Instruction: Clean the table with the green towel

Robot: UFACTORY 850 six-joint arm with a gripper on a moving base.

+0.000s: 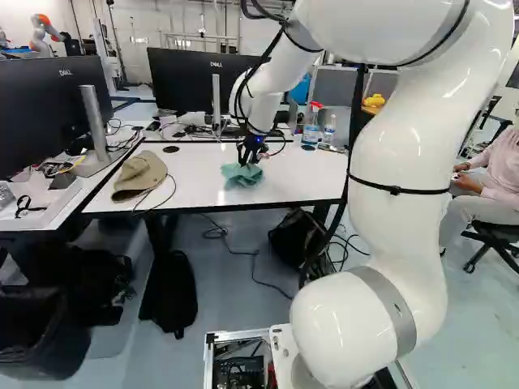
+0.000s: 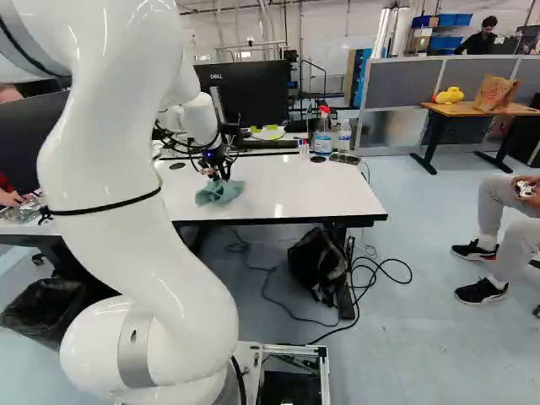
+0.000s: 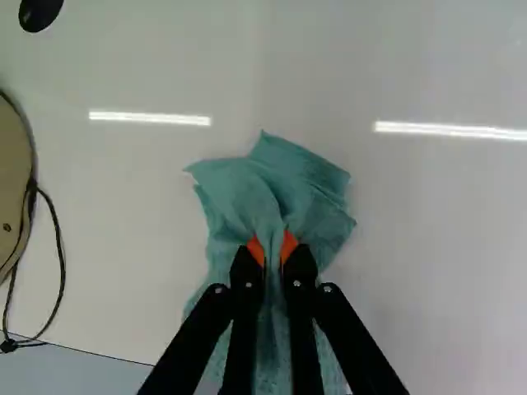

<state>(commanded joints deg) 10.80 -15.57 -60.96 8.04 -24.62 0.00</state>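
In the left base view my gripper points down at the green towel, which lies bunched on the white table. The wrist view shows the gripper shut on a fold of the green towel, an orange pad on each side of the cloth. Crumpled cloth spreads ahead of the fingers and beneath them, resting against the tabletop. The towel's underside is hidden.
A tan cap with a cord lies beside the towel on the table. Spray bottle, clear bottle and monitors stand along the back. Another robot is far off. A black bag sits under the table.
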